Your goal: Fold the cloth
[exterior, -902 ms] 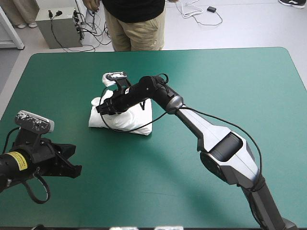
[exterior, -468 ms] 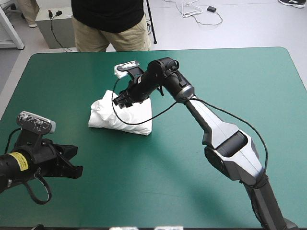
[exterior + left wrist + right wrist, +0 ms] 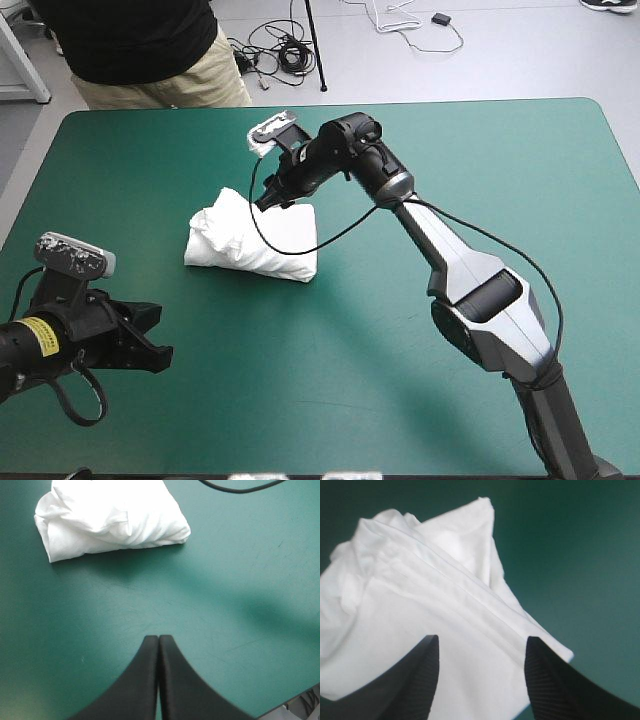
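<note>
One T-shirt (image 3: pixel 252 238), one table (image 3: pixel 500 180), and two pincers: the left pincer (image 3: pixel 158 639) and the right pincer (image 3: pixel 480 642).

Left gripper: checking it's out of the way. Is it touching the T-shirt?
Apart. The left wrist view shows bare teal-green cover between the shut left gripper and the T-shirt.

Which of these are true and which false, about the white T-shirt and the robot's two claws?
The T-shirt lies as a folded bundle on the teal-green cover. True.
The right claw is clamped on the T-shirt. False: it is open, fingers apart, over the bundle.
The left claw is shut. True.
The left claw touches the T-shirt. False: bare cover lies between them.
</note>
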### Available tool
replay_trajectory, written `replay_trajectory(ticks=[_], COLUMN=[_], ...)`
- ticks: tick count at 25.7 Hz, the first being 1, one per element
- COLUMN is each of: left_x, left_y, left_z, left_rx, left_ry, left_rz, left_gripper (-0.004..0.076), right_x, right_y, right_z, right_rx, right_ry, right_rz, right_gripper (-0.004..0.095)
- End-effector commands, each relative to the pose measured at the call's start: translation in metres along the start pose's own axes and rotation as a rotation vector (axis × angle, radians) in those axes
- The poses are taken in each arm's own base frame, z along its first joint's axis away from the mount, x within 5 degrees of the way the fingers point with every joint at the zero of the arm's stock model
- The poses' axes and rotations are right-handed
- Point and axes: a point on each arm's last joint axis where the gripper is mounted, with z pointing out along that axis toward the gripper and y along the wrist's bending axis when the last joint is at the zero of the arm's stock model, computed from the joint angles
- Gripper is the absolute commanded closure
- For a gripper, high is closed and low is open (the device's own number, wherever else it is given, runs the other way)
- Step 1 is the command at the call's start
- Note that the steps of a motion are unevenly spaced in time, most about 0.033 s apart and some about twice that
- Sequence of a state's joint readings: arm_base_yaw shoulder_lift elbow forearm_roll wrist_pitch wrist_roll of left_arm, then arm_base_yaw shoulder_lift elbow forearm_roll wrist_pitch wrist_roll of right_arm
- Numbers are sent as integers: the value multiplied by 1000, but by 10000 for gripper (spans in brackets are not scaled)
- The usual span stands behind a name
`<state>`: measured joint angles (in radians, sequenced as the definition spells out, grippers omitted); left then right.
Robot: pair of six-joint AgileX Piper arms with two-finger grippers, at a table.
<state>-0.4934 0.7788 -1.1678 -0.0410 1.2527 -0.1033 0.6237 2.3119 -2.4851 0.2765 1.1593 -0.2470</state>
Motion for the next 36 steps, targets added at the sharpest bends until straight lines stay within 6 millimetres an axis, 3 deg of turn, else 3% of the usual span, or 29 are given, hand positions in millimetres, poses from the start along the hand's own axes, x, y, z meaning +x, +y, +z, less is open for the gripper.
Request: replay_trajectory(ticks=[1, 6, 10, 15, 25, 29, 31, 33, 34, 35, 36], left_x=[0, -1, -5, -8, -8, -9, -9, -9, -9, -9, -9], left_y=[-2, -2, -2, -2, -2, -3, -2, -2, -2, -2, -2], left_z=[-6, -6, -6, -6, -5, -4, -4, -4, -4, -4, -4], left_rx=[13, 14, 19, 24, 24, 24, 22, 20, 20, 20, 20], left_ry=[10, -2, -46, -74, -73, -68, -68, -69, -69, -69, -69], left_rz=[-10, -10, -10, -56, -69, -69, -69, -68, -68, -68, -68], left_gripper=[733, 733, 733, 733, 733, 733, 733, 733, 733, 733, 733], right_x=[-10, 19, 40, 48, 51, 58, 61, 65, 67, 68, 70], right_y=[-15, -42, -58, -55, -40, -33, -31, -29, -30, -31, -31], right_z=[-54, -57, -35, -9, 22, 43, 53, 59, 59, 57, 53], right_rx=[46, 52, -5, -88, -184, -214, -241, -261, -250, -244, -234], right_ry=[-81, 14, 26, 14, 21, 61, 74, 90, 114, 123, 154], right_rz=[9, 105, 186, 237, 268, 280, 303, 317, 293, 271, 246], right_gripper=[422, 421, 383, 219, 233, 233, 284, 517, 797, 934, 919])
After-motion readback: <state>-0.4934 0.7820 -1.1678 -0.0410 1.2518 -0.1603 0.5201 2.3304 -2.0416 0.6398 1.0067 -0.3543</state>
